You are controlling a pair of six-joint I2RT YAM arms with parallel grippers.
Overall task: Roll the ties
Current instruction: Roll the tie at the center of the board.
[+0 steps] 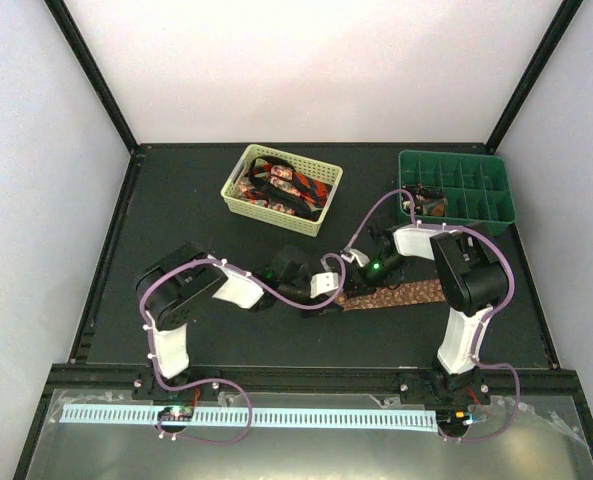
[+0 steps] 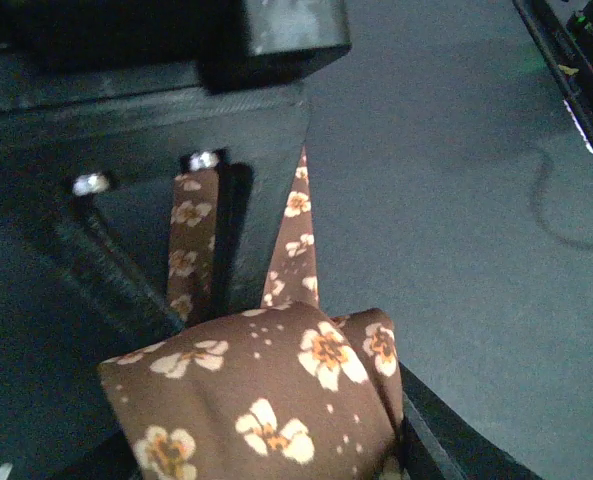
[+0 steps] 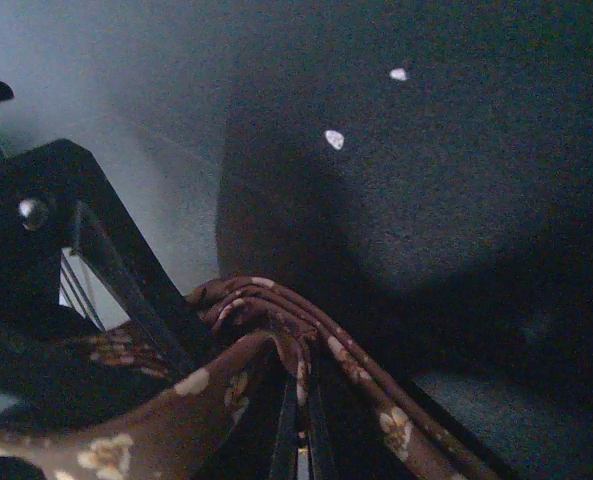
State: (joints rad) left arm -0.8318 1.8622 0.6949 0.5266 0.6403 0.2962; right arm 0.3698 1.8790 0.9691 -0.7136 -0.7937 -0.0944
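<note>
Near the middle of the table (image 1: 176, 220), I see my left gripper (image 2: 266, 450) clamped on the brown tie's (image 2: 276, 385) folded end, my right gripper (image 3: 298, 425) pinching its bunched fabric

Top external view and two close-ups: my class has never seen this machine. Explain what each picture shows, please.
A robot: left arm and right arm, bolted at the near edge of a dark table. The wide picture comes from a fixed camera above; each close-up from a camera on one wrist. On the table stand a yellow basket of red-and-black ties and a green divided tray. A brown flowered tie lies on the table; the left gripper and right gripper both pinch it near one end.
</note>
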